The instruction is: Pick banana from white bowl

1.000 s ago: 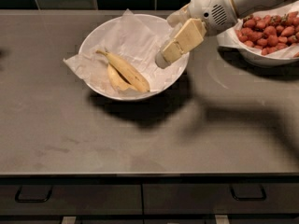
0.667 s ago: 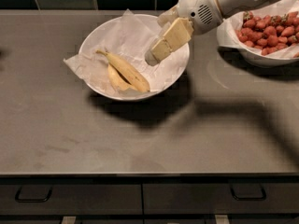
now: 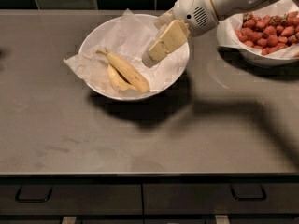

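The long slim yellow banana with brown speckles lies inside the wide round white bowl lined with crinkled white paper, running from the bowl's left part down to its near side, dark stem tip toward the left. That bowl holds two bananas: a shorter, stubbier yellow banana lies touching the slim one on its near-left side. My one cream-coloured gripper hangs over the bowl's right half, tilted down and left, apart from both bananas; my grip stands open, though just how wide I cannot make out. There are two bowls in all: a second white bowl, heaped with red strawberries, sits to the right of the paper-lined bowl, well apart. Both rest on one grey countertop. Below the bowl, two dark drawer handles show.
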`<state>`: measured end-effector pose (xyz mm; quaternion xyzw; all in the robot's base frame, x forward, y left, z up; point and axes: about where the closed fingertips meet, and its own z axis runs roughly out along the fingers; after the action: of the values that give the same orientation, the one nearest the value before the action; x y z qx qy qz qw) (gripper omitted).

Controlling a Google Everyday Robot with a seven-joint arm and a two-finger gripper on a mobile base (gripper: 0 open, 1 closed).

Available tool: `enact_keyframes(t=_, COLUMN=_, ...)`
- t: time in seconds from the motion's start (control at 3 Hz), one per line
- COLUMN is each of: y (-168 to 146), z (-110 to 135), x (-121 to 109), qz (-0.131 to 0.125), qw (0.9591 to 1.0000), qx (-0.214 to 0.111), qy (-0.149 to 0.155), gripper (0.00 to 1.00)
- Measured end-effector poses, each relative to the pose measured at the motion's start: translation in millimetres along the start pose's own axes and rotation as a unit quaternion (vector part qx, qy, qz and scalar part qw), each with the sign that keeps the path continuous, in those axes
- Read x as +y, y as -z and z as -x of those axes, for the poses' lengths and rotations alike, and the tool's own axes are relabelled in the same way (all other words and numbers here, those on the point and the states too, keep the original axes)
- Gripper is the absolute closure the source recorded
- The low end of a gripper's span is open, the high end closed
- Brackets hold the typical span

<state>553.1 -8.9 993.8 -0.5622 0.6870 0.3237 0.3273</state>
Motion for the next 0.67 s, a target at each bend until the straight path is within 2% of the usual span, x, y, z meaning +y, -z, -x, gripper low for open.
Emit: enact_keyframes(t=0.67, y=-50.1, z=14.4, x=-16.4, qz=0.047, qw=0.9989, qx=0.004, qy=0.007, gripper=0.01)
